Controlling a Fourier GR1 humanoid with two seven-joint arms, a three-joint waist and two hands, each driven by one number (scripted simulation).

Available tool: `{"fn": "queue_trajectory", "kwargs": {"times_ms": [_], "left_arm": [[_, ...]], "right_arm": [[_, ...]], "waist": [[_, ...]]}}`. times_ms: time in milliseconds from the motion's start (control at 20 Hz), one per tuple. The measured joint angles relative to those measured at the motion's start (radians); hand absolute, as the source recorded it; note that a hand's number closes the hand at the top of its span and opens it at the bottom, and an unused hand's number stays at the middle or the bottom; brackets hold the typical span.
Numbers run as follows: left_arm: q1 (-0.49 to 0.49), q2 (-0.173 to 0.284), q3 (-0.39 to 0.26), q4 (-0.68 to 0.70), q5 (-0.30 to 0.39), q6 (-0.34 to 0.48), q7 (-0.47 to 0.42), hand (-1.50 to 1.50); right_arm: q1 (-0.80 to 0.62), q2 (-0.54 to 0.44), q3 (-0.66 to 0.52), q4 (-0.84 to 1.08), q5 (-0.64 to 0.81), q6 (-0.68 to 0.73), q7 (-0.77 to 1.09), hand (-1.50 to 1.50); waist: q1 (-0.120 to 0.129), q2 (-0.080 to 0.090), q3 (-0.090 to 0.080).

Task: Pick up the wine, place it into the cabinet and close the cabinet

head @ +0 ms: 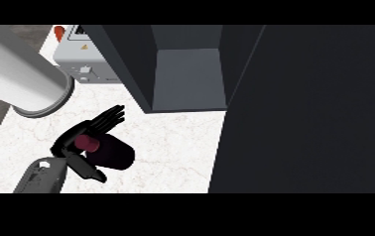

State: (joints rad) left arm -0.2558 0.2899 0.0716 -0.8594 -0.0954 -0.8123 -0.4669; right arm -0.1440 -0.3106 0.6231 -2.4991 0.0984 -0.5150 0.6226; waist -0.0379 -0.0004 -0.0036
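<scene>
The wine bottle (116,154) is seen from above on the white marble counter (172,146), dark-bodied with a maroon cap (88,142). My left hand (67,148) comes in from the lower left and sits against the bottle. Its fingers (108,117) stretch straight past the cap toward the cabinet and its thumb (89,169) lies on the bottle's near side, so the bottle stands between them. The dark cabinet (187,79) is open, a grey shelf showing inside, just beyond and right of the bottle. Its dark door (307,111) fills the right side. My right hand does not show.
A large pale cylinder (29,81) lies across the upper left corner. Behind it stands a grey box-like appliance (82,56) against the cabinet's left wall. The open door blocks the counter's right part.
</scene>
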Motion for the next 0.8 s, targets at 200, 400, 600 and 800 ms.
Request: {"fn": "queue_trajectory", "kwargs": {"times_ms": [200,400,600,800], "left_arm": [[-0.019,0.002,-0.032,0.063,0.001,0.008,-0.023,-1.5],[-0.032,-0.004,-0.074,0.106,-0.012,0.031,-0.06,-1.5],[-0.044,-0.026,-0.114,0.14,-0.024,0.067,-0.106,-1.5],[-0.049,-0.019,-0.13,0.17,-0.009,0.079,-0.145,1.5]], "right_arm": [[-0.005,-0.012,0.006,0.0,-0.001,-0.012,-0.002,-1.5],[0.004,-0.028,0.012,0.001,-0.003,-0.023,-0.013,-1.5],[0.01,-0.05,0.014,0.0,-0.006,-0.026,-0.026,-1.5],[0.007,-0.062,0.008,0.001,-0.01,-0.034,-0.034,-1.5]], "waist": [[-0.003,0.0,-0.001],[-0.002,-0.001,0.0],[-0.003,-0.001,0.0],[-0.001,-0.001,0.0]]}}
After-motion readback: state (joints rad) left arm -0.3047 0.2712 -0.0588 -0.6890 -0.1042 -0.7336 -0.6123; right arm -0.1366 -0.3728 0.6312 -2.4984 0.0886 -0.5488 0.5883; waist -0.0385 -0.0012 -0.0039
